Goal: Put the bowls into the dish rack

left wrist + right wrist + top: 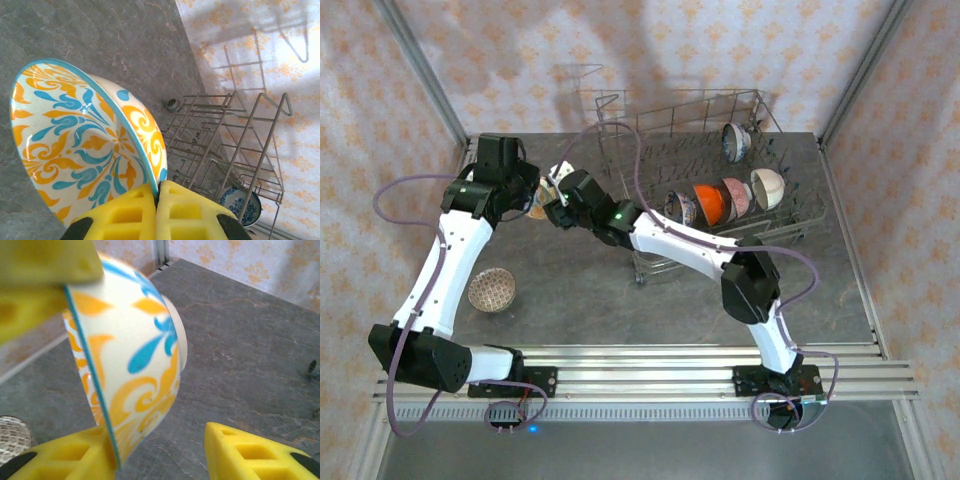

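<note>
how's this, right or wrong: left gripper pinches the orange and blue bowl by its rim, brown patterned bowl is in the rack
Wrong: top external view shows the brown patterned bowl on the table, outside the dish rack. The left gripper pinches the orange and blue bowl by its rim.

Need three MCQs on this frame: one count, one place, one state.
1. How many bowls are in the rack? A two, B five, C eight
2. Where is the brown bowl? A in the rack, B on the table, C held aloft
3. What is the left gripper doing? A open, B shut on the floral bowl, C shut on nothing

Key:
1 B: four stand in a row, plus one behind.
2 B: it sits beside the left arm.
3 B: both pads pinch the rim.
</note>
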